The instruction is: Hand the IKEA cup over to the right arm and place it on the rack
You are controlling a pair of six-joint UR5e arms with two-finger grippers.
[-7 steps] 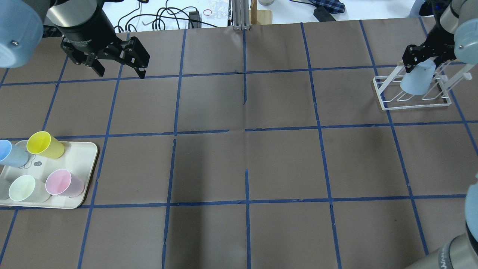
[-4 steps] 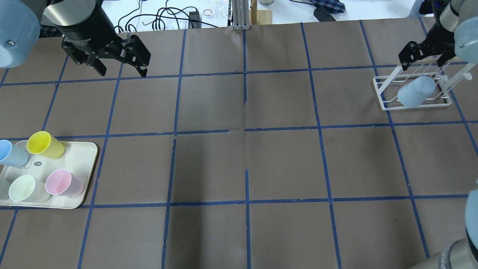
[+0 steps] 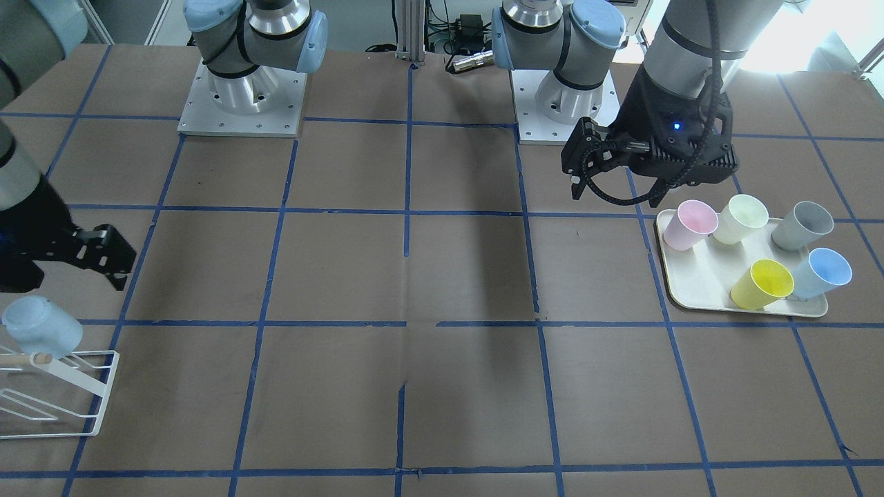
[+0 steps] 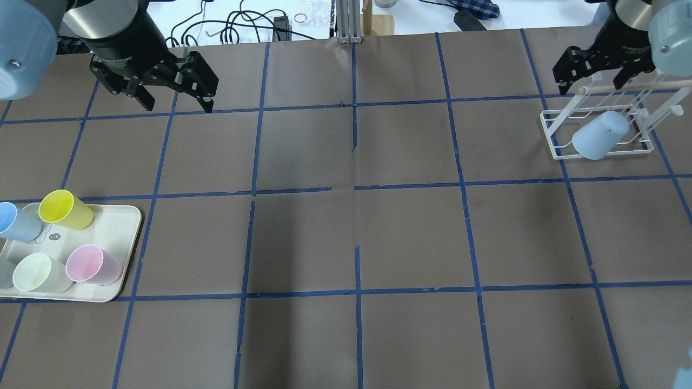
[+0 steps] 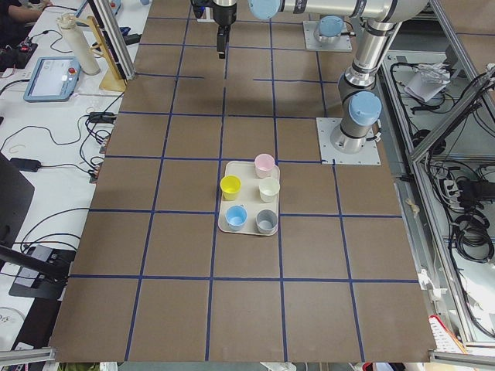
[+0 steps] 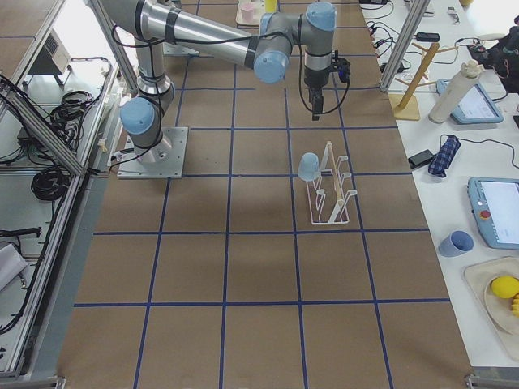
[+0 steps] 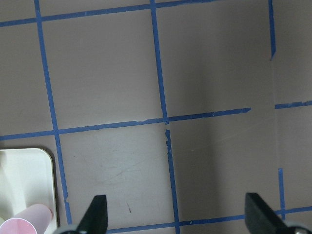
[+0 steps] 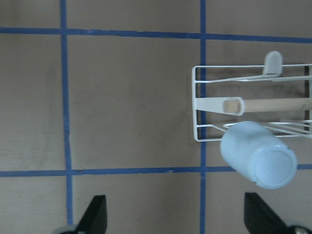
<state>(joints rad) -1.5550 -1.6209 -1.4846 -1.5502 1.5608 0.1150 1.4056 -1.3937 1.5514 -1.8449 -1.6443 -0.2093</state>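
The IKEA cup (image 4: 600, 135) is pale blue and hangs upside down and tilted on a prong of the white wire rack (image 4: 547, 125), below its wooden dowel (image 4: 638, 85). It also shows in the front view (image 3: 41, 328) and the right wrist view (image 8: 261, 156). My right gripper (image 4: 594, 70) is open and empty, above and beyond the rack's far side, clear of the cup. My left gripper (image 4: 175, 102) is open and empty above the table's far left part. In the left wrist view (image 7: 178, 219) its jaws stand wide apart over bare table.
A cream tray (image 4: 121, 227) at the near left holds a yellow cup (image 4: 65, 209), a second blue cup (image 4: 16, 221), a pink cup (image 4: 92, 265), a pale green cup (image 4: 38, 273) and a grey cup (image 3: 801, 226). Cables and clutter lie beyond the far edge.
My right gripper let go of the blue cup and rose and moved left, toward the table's middle. The cup settled tilted on the rack. The left gripper barely moved.
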